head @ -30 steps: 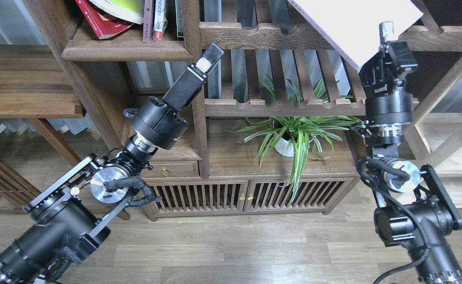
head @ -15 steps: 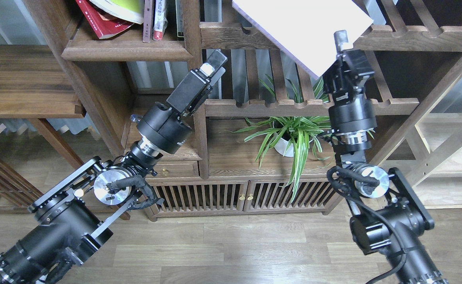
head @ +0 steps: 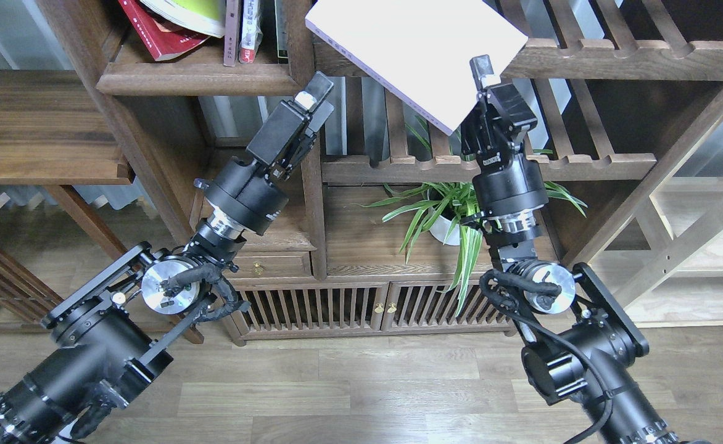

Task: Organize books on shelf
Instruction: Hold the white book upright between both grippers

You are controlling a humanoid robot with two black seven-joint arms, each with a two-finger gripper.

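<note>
- Right gripper (head: 483, 77) pinches the white book (head: 420, 52) at its lower right corner; the book hangs tilted in the air, right of the shelf (head: 198, 77) and in front of the slatted rack (head: 583, 58).
- Left gripper (head: 312, 102) holds nothing, sits just below the shelf's right end; whether its fingers are pressed together or spread, cannot tell.
- Red book (head: 155, 34) and yellow-green book (head: 189, 13) lie slumped on the shelf, yellow-green on top; thin books (head: 241, 31) stand upright just right of them.
- Handling, as a judgement: white book looks thick, so heavy for a corner pinch; likely to pivot or sag open. Glossy cover could slip.
- Better hold: near the spine, mid-length, so pages stay shut.
- Slumped paperbacks look floppy; take them by the spine edge, not the loose cover.
</note>
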